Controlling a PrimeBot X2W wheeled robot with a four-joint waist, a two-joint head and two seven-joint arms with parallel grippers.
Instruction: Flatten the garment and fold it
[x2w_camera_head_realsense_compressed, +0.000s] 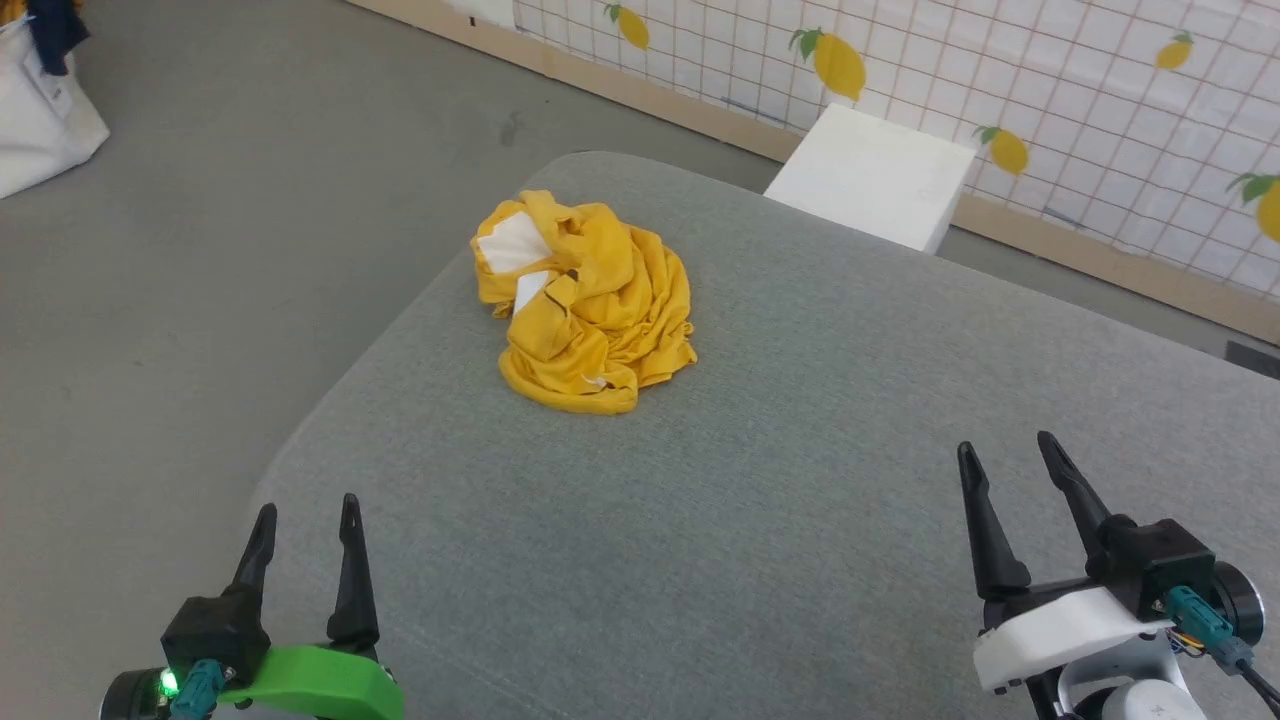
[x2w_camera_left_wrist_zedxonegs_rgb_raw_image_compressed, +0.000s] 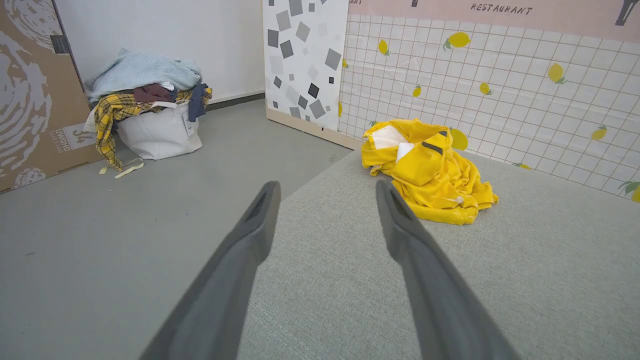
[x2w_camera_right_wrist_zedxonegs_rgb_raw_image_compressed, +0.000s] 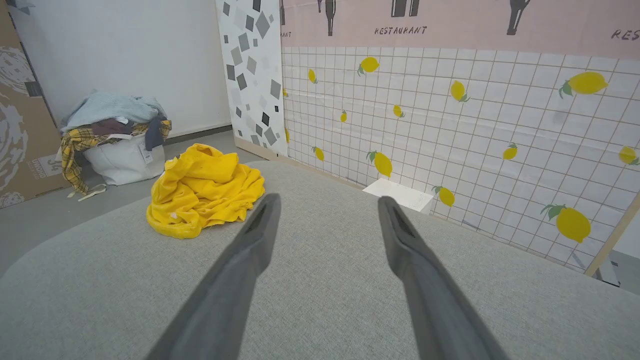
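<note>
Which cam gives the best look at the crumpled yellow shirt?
Head view: it looks down on the whole shirt, so the heap's full outline and white patches show. Left wrist view sees the shirt low and side-on, patches visible. Right wrist view: the shirt from its mostly yellow side.

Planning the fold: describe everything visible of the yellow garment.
The garment is yellow-orange soft cloth, crumpled into a heap, not flattened. White patches and a short black line show among the folds on its far side; a thick rolled edge runs along its near side. It lies near the far left corner of the grey padded surface, touching nothing else.
</note>
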